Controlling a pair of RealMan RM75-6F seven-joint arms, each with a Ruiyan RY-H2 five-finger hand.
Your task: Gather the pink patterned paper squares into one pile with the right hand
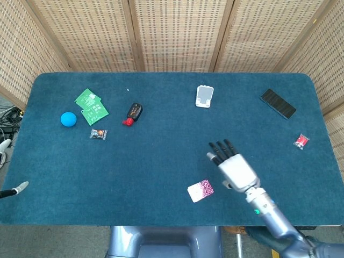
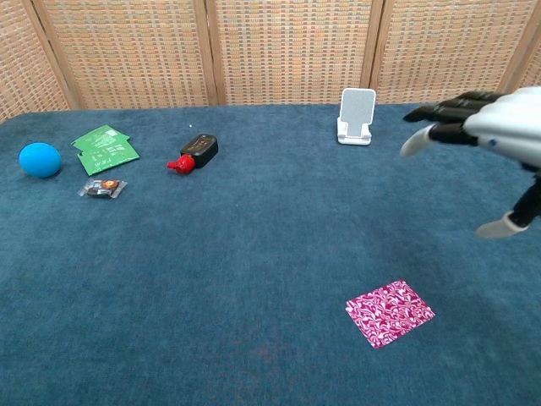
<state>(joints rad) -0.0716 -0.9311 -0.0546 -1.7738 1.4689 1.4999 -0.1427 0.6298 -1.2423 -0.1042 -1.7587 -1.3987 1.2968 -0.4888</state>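
A pink patterned paper square [image 1: 200,190] [image 2: 390,312] lies flat on the blue table near the front edge; whether more than one sheet is stacked there cannot be told. My right hand [image 1: 230,164] [image 2: 490,135] hovers above and to the right of it, fingers spread and holding nothing. The left hand is barely seen: only a pale tip [image 1: 20,186] shows at the far left edge of the head view.
A white phone stand [image 1: 204,97] and a black phone [image 1: 278,104] sit at the back. A red candy [image 1: 301,141] lies at the right. Green packets [image 1: 91,106], a blue ball [image 1: 67,119], a red-and-black object [image 1: 132,113] and a small wrapped sweet [image 1: 98,134] are at the left.
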